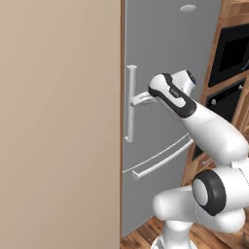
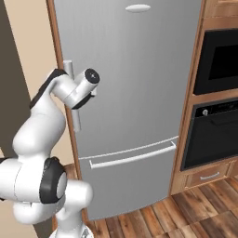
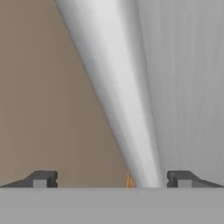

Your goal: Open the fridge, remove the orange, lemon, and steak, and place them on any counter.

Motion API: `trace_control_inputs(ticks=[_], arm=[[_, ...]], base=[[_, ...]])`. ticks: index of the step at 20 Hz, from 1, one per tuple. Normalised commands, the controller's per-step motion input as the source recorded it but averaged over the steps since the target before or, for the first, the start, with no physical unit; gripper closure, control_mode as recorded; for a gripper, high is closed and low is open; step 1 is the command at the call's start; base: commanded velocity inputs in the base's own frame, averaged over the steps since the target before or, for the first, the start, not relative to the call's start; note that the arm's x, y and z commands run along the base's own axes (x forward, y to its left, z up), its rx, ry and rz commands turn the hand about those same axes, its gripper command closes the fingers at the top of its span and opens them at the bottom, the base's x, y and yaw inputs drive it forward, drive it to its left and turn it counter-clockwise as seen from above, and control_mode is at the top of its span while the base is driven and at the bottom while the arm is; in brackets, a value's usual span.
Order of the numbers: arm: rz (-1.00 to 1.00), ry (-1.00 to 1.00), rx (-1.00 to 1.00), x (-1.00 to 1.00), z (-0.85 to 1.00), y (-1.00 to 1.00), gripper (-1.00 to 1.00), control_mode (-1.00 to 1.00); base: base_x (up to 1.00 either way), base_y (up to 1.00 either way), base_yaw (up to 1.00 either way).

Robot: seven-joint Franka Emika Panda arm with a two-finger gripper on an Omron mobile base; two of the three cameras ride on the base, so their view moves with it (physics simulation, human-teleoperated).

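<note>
While your pincer stands spread wide around the long vertical bar handle, the tall brushed-steel fridge is shut, hiding whatever it holds; contact is unclear.

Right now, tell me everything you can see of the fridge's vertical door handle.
The handle is a long, upright, brushed-silver bar standing off the upper door of the fridge, near its left edge beside the beige wall. It looks intact and the door is shut. The gripper is at about its mid-height, jaws open with the bar between the fingertips in the hand view; contact cannot be confirmed. A separate horizontal bar runs across the drawer front below.
</note>
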Motion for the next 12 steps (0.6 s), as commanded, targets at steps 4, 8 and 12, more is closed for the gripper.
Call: trace_control_inputs(ticks=[4,8,12], arm=[[0.00,-0.02,0.00,0.64,0.00,0.17,-1.00,-1.00],[-0.02,0.00,0.00,0.74,0.00,0.20,-1.00,-1.00],[-0.05,0.00,0.00,0.55,0.00,0.00,-1.00,-1.00]], base=[[0.00,0.00,0.00],[0.00,0.00,0.00],[0.00,0.00,0.00]])
